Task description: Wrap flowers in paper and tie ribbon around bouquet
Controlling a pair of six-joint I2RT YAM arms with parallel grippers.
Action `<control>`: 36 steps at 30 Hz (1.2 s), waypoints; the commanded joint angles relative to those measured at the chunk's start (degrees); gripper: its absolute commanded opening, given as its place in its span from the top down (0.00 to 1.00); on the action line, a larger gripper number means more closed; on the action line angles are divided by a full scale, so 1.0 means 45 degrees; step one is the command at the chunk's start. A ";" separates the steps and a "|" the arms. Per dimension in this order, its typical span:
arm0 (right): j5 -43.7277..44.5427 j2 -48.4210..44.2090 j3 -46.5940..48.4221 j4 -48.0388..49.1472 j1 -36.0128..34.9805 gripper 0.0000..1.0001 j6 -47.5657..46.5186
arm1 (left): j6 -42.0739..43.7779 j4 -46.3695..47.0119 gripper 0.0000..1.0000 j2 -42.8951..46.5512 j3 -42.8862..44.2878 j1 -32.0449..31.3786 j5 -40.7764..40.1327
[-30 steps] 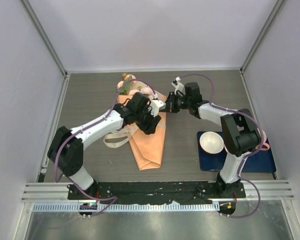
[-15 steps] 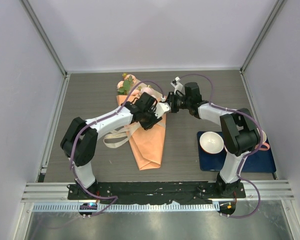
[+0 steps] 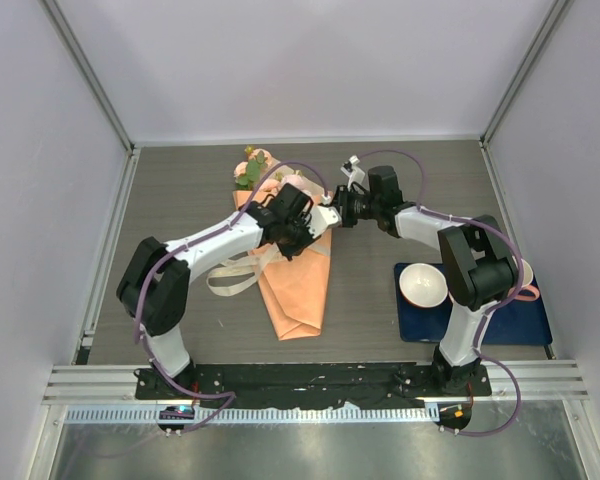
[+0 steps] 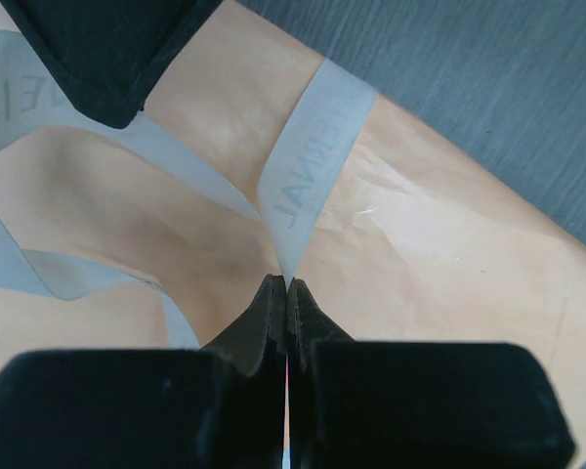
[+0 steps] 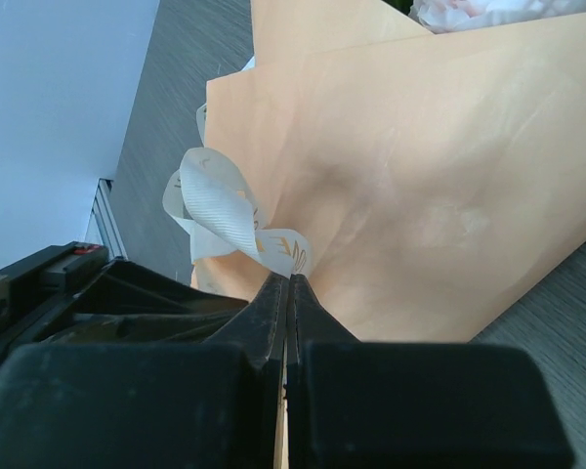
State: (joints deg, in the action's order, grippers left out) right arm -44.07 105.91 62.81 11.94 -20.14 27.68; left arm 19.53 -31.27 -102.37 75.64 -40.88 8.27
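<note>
Bouquet (image 3: 300, 285) lies on the dark grey table (image 3: 180, 200) a little left of centre, its narrow folded tip pointing toward the arm bases and its wide mouth toward the far wall. From my overhead feed the paper (image 3: 305, 300) reads as a long salmon-orange cone with a creased fold across the tip, and the flowers (image 3: 255, 168) spill from the far end as pale pink blooms with small green leaves. The ribbon (image 3: 230, 280) is a flat cream strip; slack loops trail off the cone's left side onto the table, and the rest crosses the cone's middle, where both arms meet. On the left wrist feed, the left gripper (image 4: 281, 288) has its jaws pressed together, pinching a strand of ribbon (image 4: 308, 176) that rises from the fingertips over the orange paper (image 4: 420, 254); grey lettering shows through the fabric and other strands lie flat across the wrap. On the right wrist feed, the right gripper (image 5: 288, 283) is likewise clamped closed, with a curled ribbed loop of ribbon (image 5: 220, 210) caught at its tips, just off the edge of the paper (image 5: 420, 176), while a pale bloom peeks in at the top corner. Well to the right, a white bowl (image 3: 423, 285) sits on a blue mat (image 3: 520, 322).
</note>
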 commanded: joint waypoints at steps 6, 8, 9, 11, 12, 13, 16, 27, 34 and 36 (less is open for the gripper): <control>-0.0498 0.0040 -0.0206 0.0354 -0.0544 1.00 0.0527 | -0.0043 -0.0670 1.00 0.1517 0.0068 -0.0036 0.1463; -0.0674 -0.0097 -0.0672 0.0742 -0.0622 1.00 0.0917 | -0.0160 -0.0396 1.00 0.1557 -0.0050 -0.0016 0.1151; -0.0752 -0.0310 -0.0811 0.0918 -0.0641 1.00 0.1209 | -0.0179 -0.0357 1.00 0.1537 -0.0031 -0.0016 0.1015; -0.0811 -0.0526 -0.1278 0.1076 -0.0641 1.00 0.1465 | -0.0258 -0.0220 1.00 0.1421 -0.0031 0.0023 0.0509; -0.0830 -0.0605 -0.1339 0.0844 -0.0641 1.00 0.1524 | -0.0277 -0.0143 1.00 0.1362 -0.0069 0.0023 0.0370; -0.0792 -0.0702 -0.1378 0.0552 -0.0641 1.00 0.1505 | -0.0297 0.0090 1.00 0.1362 -0.0108 0.0081 0.0233; -0.0752 -0.0781 -0.1359 -0.0504 -0.0641 1.00 0.1465 | -0.0278 0.0365 1.00 0.1148 -0.0109 0.0120 0.0095; 0.2329 -0.1891 -0.0325 -0.5066 -0.0661 0.62 0.0667 | -0.0647 0.0913 1.00 -0.0357 0.0282 0.0198 -0.0647; 0.6802 -0.4698 -0.2230 -0.5452 -0.1479 0.43 0.1501 | -0.1194 0.1498 1.00 -0.0455 0.0301 0.0315 -0.0179; 0.7931 -0.5310 -0.2782 -0.4259 -0.2201 0.43 0.1777 | -0.1370 0.1479 1.00 -0.0630 0.0535 0.0335 -0.0042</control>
State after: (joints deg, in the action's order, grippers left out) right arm -21.50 89.89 54.98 -11.86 -24.99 32.77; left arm 15.49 -27.90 -104.86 75.35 -39.88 6.72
